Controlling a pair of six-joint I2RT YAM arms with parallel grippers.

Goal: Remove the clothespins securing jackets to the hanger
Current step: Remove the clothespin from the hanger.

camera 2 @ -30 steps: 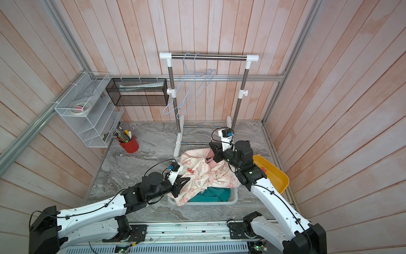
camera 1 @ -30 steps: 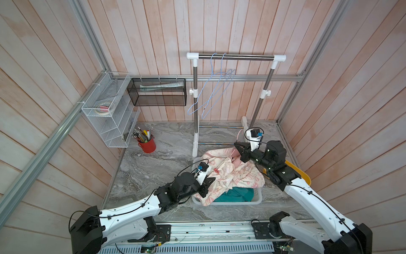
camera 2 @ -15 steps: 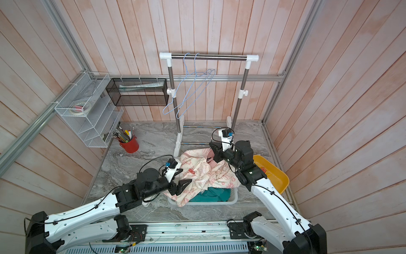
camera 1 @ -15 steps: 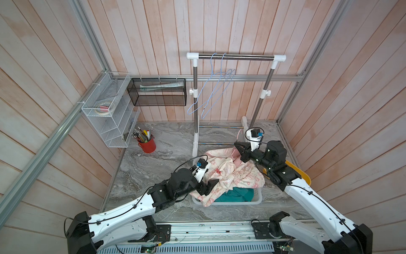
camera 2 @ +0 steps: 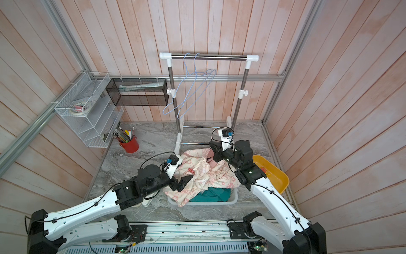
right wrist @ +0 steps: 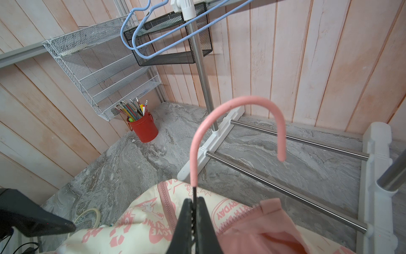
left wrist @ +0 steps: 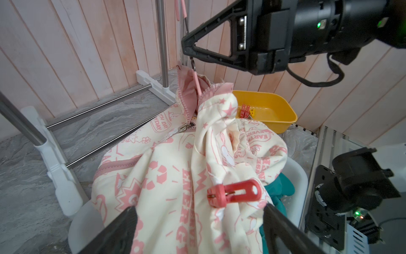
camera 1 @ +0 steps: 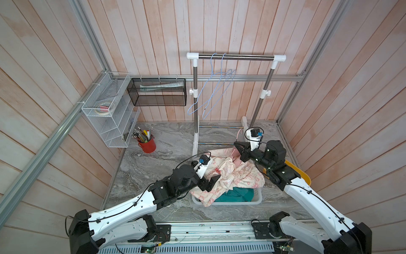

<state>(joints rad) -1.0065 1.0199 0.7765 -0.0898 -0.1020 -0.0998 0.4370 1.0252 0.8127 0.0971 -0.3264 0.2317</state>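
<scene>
Here, in both top views, the left gripper (camera 1: 213, 182) reaches over the white plastic basket (camera 1: 257, 198) with its jaws spread apart. The small red plastic clothespin (camera 1: 217, 170) sits clipped on a fold of the cream jacket printed in pink (camera 1: 241, 173), just beyond the fingertips and not touched by them. That jacket is heaped over the basket and covers most of a teal jacket (camera 1: 238, 194) beneath it. The right gripper (camera 1: 238, 147) is at the far edge of the heap, by the collar, with a yellow plastic tray (camera 1: 305, 177) beside its arm. In the left wrist view the left gripper (left wrist: 198, 209) is wide open. The clothespin (left wrist: 235, 193) lies in line with the gap between the two black fingers (left wrist: 123, 226), slightly ahead of the tips and nearer one finger than the other, biting a bunched ridge of cream cloth. Beyond it the right gripper (left wrist: 190, 51) pinches the thin neck of the pink-coated wire hanger (left wrist: 196, 80) rising out of the open collar, and two more red clothespins (left wrist: 245, 111) lie in the yellow tray (left wrist: 274, 118). In the right wrist view the right gripper (right wrist: 193, 211) is pressed together on the hanger's dark bare wire just under the pink hook (right wrist: 237, 123), above the jacket's zipper and pink lining (right wrist: 263, 228).
</scene>
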